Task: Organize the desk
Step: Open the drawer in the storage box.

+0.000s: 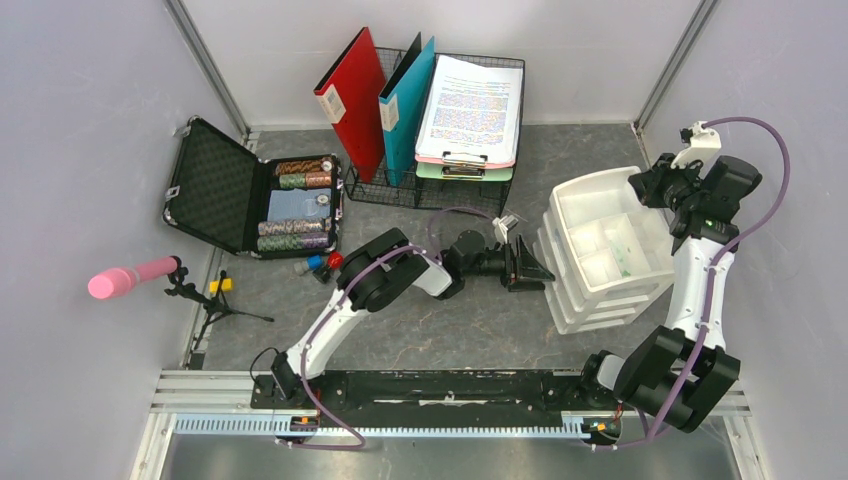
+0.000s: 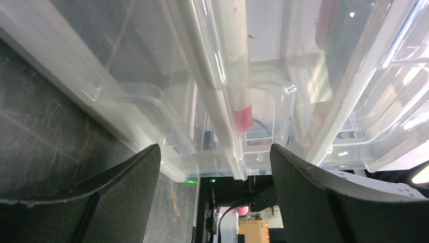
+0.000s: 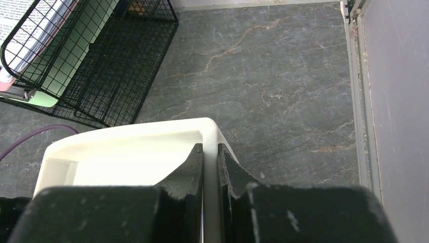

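Desk (image 1: 470, 325): dark-grey mottled stone-look top with pale veins. Long axis left-right. Rail (image 1: 450, 425) along near edge, pale walls on other three sides.

On it: one open case (image 1: 215, 185), one wire rack (image 1: 430, 190), red binder (image 1: 352, 100), teal binder (image 1: 405, 105), one white drawer unit (image 1: 600, 250).

Left gripper (image 2: 215, 152): spread wide at clear drawer fronts, holding nothing.

Right gripper (image 3: 210, 149): pinched on unit's top rim.

**Two white-and-black arms trailing purple cables**

Each arm pairs smooth white tubular links with bulky matte-black joint housings: the left arm (image 1: 322, 345) and the right arm (image 1: 702, 285). A thin purple cable (image 1: 778, 165) runs along the right one from a white connector block (image 1: 703, 135); a second purple cable (image 1: 345, 295) follows the left. The left gripper (image 1: 527, 265) and right gripper (image 3: 210, 149) carry black fingers (image 2: 126, 192) with a grainy surface, flecked pale on the right pair
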